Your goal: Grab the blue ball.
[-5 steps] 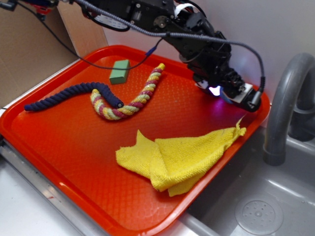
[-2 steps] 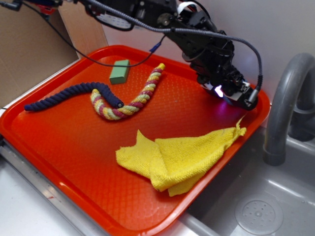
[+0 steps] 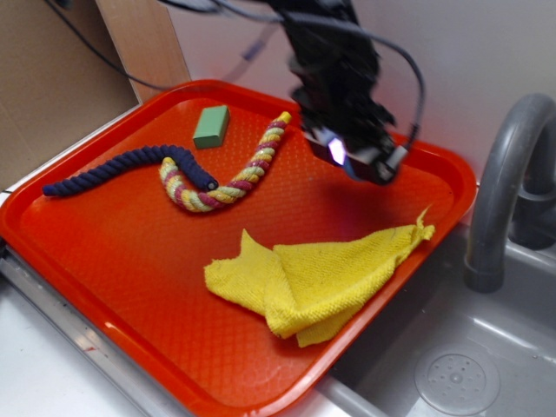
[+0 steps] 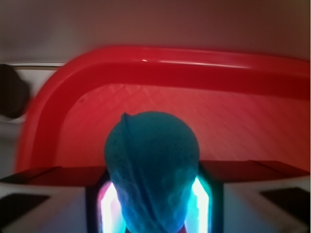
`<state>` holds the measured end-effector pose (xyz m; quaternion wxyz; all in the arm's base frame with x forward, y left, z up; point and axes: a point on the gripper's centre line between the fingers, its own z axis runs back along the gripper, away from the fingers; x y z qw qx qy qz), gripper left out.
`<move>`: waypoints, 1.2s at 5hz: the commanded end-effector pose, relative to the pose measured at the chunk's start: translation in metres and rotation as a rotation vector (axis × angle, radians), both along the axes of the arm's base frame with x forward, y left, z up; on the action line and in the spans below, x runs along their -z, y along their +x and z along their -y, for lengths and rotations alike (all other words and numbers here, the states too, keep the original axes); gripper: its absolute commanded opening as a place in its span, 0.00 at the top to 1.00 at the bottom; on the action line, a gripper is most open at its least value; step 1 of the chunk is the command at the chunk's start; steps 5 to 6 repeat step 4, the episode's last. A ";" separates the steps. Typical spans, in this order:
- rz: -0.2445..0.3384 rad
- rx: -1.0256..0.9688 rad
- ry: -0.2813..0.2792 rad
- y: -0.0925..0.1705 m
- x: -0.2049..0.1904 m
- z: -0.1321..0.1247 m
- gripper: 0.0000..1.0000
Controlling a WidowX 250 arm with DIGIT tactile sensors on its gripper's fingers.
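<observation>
The blue ball, dimpled and squeezed out of round, sits between the two jaws in the wrist view, lit by the glowing pads on both sides. My gripper is shut on it. In the exterior view the gripper hangs above the back middle of the red tray, clear of its floor. The ball itself is mostly hidden there behind the black fingers; only a bit of it shows beside a bright light. The wrist view looks at the tray's curved far corner.
On the tray lie a yellow cloth at the front right, a navy rope, a multi-coloured rope and a green block. A grey sink and tap stand to the right. Cardboard stands at the back left.
The gripper has risen and moved left from the tray's back right corner toward the back middle, with the ball in it. Nothing else on the tray has moved.
</observation>
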<state>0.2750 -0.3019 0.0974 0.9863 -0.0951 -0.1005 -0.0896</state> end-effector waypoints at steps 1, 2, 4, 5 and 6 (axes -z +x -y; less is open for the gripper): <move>-0.011 -0.232 -0.055 -0.050 -0.100 -0.088 1.00; 0.002 -0.339 -0.056 -0.081 -0.126 -0.135 1.00; 0.071 -0.462 -0.047 -0.098 -0.145 -0.175 1.00; 0.071 -0.462 -0.047 -0.098 -0.145 -0.175 1.00; 0.071 -0.462 -0.047 -0.098 -0.145 -0.175 1.00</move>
